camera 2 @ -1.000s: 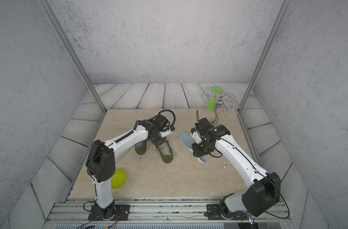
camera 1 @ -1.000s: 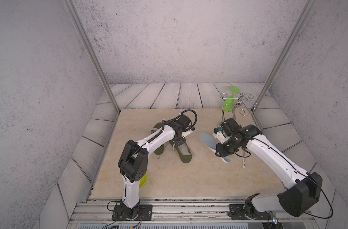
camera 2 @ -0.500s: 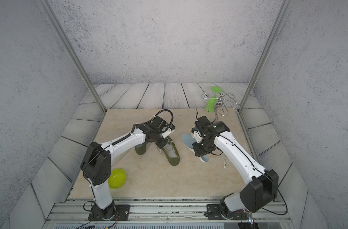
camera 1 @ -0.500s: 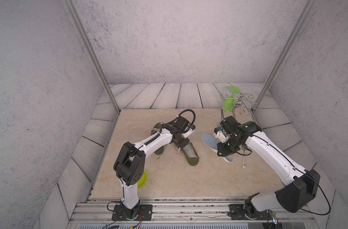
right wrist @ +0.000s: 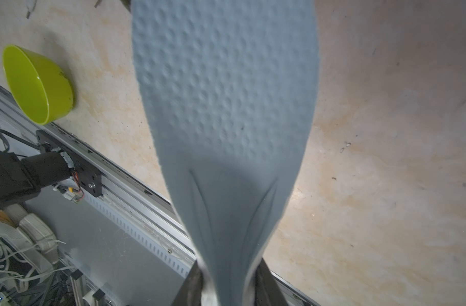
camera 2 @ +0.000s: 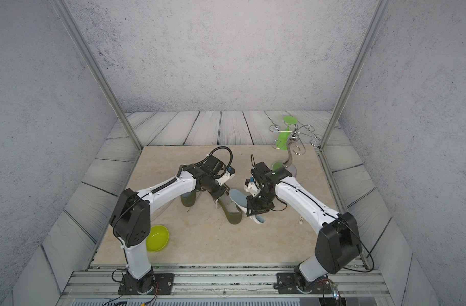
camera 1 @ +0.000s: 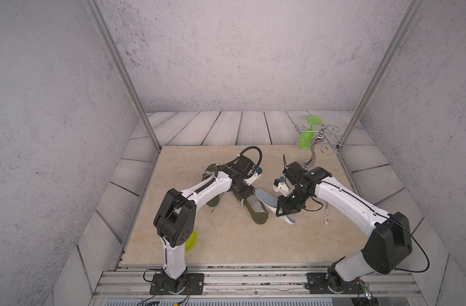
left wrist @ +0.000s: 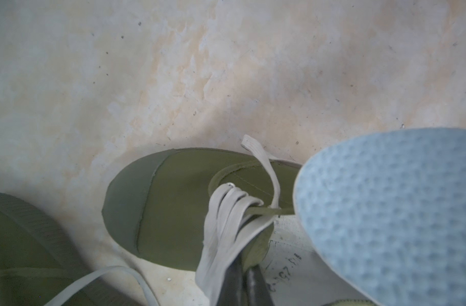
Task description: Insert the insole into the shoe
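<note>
Well, reading across from my left: the lime bowl [camera 2: 157, 238] sits well left of the shoe [camera 1: 254, 209], and in a top view the left arm [camera 1: 200, 190] cuts off most of it. The second shoe [camera 2: 188, 198] lies just left of the shoe, largely hidden under that arm. The left gripper [camera 1: 246, 194] is clamped tight on the shoe's upper beside the laces [left wrist: 226, 225]. Its wrist view crops the fingers [left wrist: 237, 286], so I cannot make out how much canvas they have. The insole [camera 1: 266, 199] hangs over the right side of the shoe's opening, and I cannot tell whether its tip is inside or only above the rim. The right gripper [camera 1: 286, 209] pinches the insole's narrow middle, jaws narrowed onto it, just right of the shoe. Further right of the shoe lies a white stick [camera 1: 326, 216], too small to identify. A wire rack [camera 1: 318, 137] with a green glass [camera 1: 306, 136] stands well behind and right of the shoe. Compared with a second ago, the shoe has been drawn rightward and the insole has come left, closing the gap between them.
</note>
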